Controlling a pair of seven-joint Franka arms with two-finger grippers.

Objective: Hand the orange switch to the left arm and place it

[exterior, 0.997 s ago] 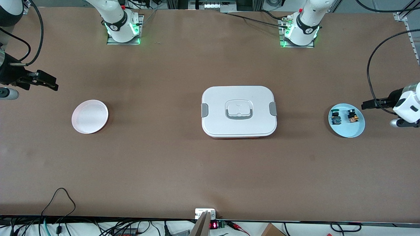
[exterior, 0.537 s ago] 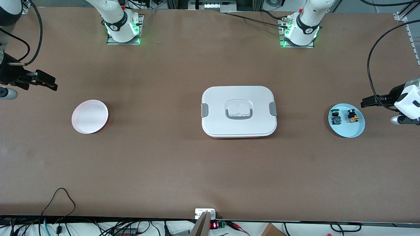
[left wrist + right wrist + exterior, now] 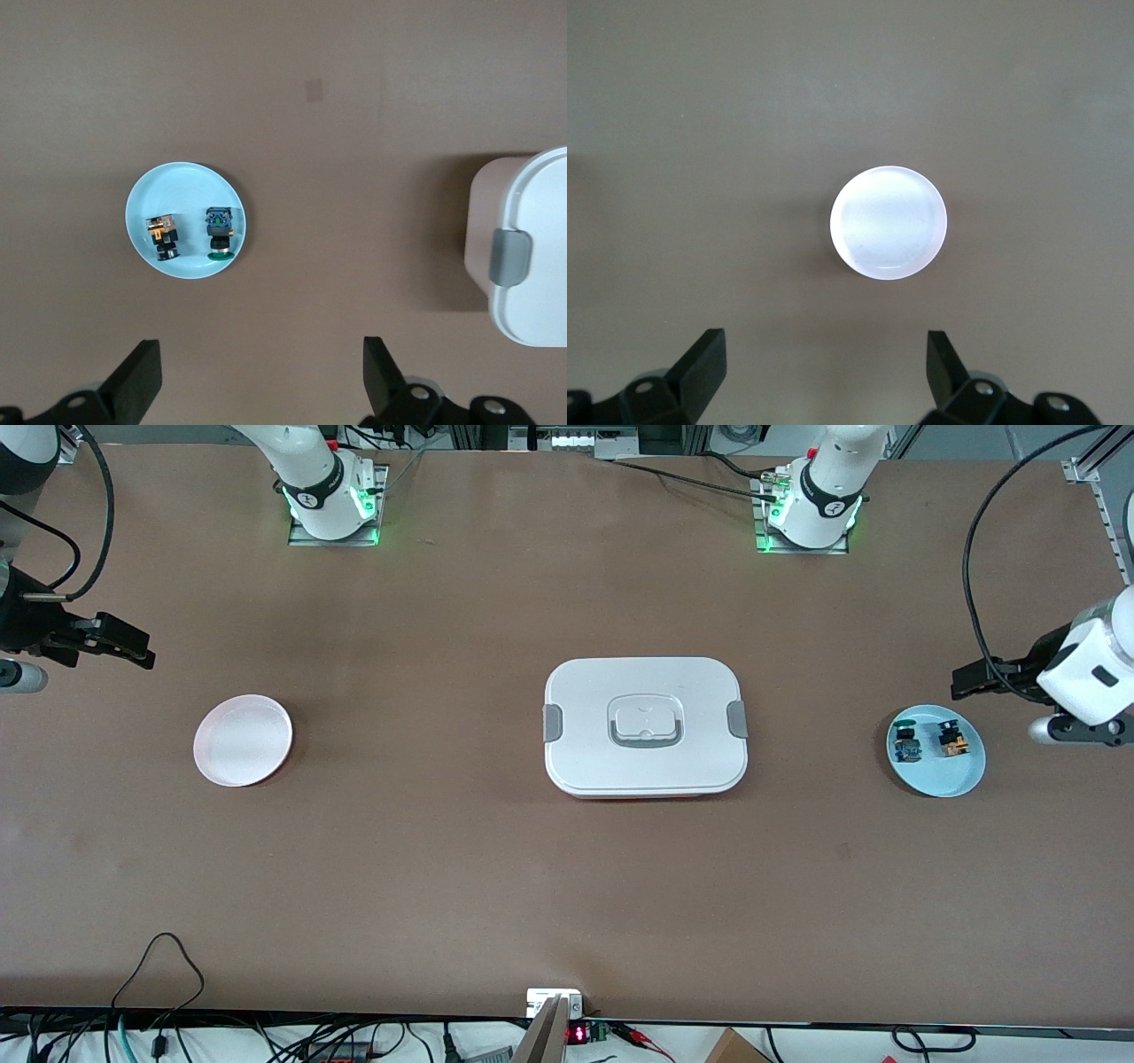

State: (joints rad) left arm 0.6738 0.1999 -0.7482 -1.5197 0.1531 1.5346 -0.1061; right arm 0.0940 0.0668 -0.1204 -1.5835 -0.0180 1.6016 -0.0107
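Observation:
The orange switch (image 3: 951,740) lies in a light blue dish (image 3: 937,775) toward the left arm's end of the table, beside a blue switch with a green cap (image 3: 905,743). Both show in the left wrist view, orange switch (image 3: 162,238) and green-capped switch (image 3: 219,232) in the dish (image 3: 186,181). My left gripper (image 3: 970,682) is open and empty in the air, over the table just beside the dish; its fingers (image 3: 137,382) stand wide apart. My right gripper (image 3: 133,651) is open and empty, up over the table near a white dish (image 3: 243,740). The white box (image 3: 645,724) sits mid-table.
The white dish (image 3: 888,221) is empty and lies below the right gripper's camera. The box's edge with a grey clip (image 3: 509,257) shows in the left wrist view. Cables hang along the table's front edge (image 3: 159,957).
The left arm has swung up and away from the light blue dish. The right gripper has barely shifted. Nothing on the table has moved.

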